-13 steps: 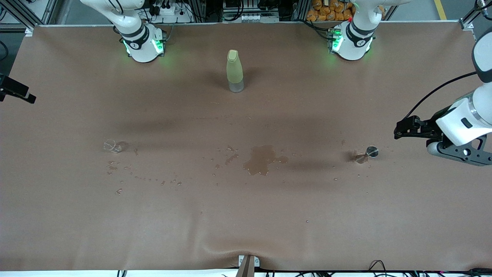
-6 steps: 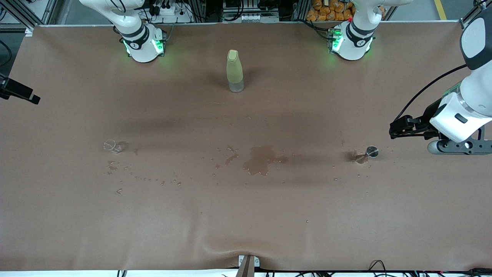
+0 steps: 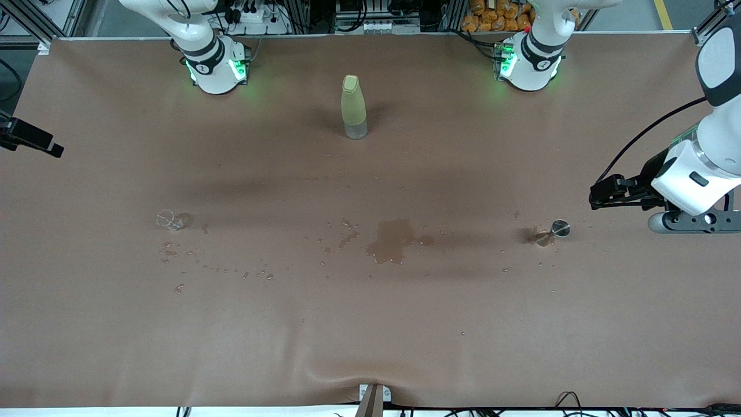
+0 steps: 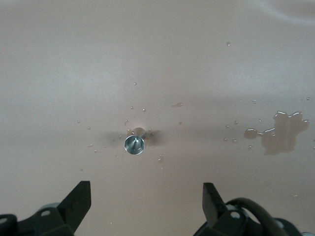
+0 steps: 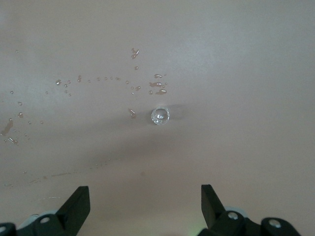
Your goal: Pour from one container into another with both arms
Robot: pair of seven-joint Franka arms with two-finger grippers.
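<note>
A small metal cup (image 3: 560, 227) (image 4: 134, 145) stands toward the left arm's end of the table, with droplets around it. My left gripper (image 3: 596, 197) (image 4: 145, 204) hangs open over the brown cover beside that cup, holding nothing. A small clear glass (image 3: 168, 219) (image 5: 160, 115) stands toward the right arm's end. My right gripper (image 3: 52, 149) (image 5: 143, 204) is open and empty over the table's edge at that end. A yellow-green bottle (image 3: 354, 107) stands upright between the two bases.
A puddle (image 3: 393, 240) (image 4: 280, 137) lies on the brown table cover (image 3: 370, 324) midway between cup and glass. Scattered drops (image 3: 231, 271) trail from it toward the glass. The cover is wrinkled at its near edge.
The left arm has lifted and swung its wrist toward its base, with the gripper staying beside the metal cup. The right gripper has crept slightly inward. Cup, glass and bottle have not moved.
</note>
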